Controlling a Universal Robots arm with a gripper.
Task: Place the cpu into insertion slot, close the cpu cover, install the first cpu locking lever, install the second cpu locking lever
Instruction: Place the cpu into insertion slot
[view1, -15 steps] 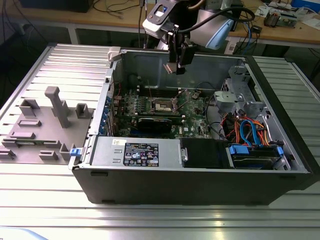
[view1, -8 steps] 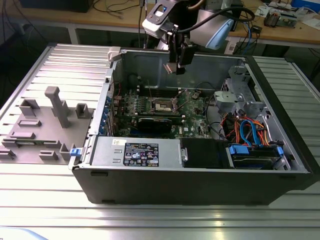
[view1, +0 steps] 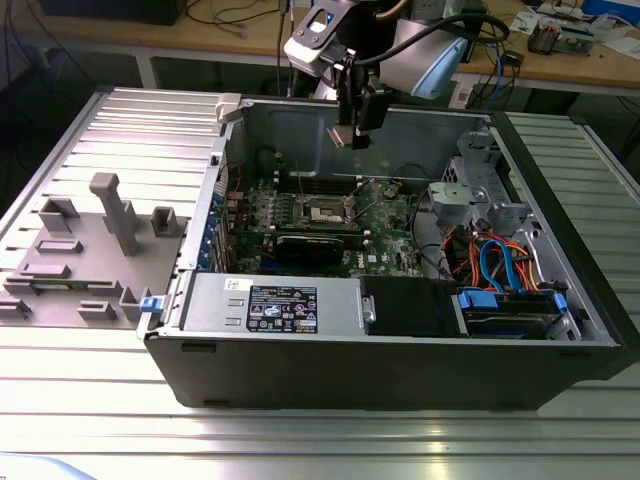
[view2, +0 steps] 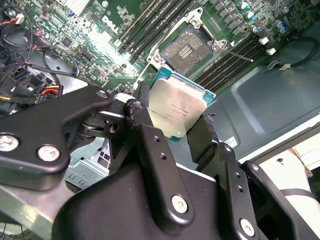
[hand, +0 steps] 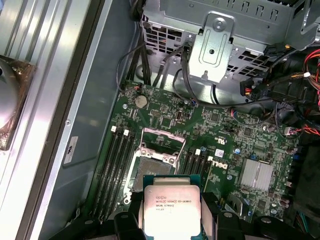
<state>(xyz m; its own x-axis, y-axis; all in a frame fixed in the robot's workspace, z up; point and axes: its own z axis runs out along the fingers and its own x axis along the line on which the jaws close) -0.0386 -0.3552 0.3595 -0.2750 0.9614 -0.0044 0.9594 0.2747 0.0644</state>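
Note:
The cpu (view2: 176, 106) is a flat square chip with a silvery top, and my gripper (view2: 175, 120) is shut on it, one black finger on each side edge. In the exterior view the gripper (view1: 356, 118) holds the cpu (view1: 340, 136) up in the air inside the open computer case, well above the motherboard. The insertion slot (hand: 150, 172) lies bare on the board just beyond the held cpu (hand: 171, 209), also seen as the insertion slot (view2: 186, 49). The cpu cover (hand: 162, 132) stands swung open at the slot's far edge. A thin wire locking lever (view2: 238, 52) sticks out beside the slot.
A metal drive cage (hand: 215, 45) and loose cables (view1: 500, 265) stand to the exterior view's right of the board. Memory slots (hand: 117, 165) flank the socket and a long black card (view1: 315, 245) lies in front. A grey fixture tray (view1: 90, 250) sits outside the case.

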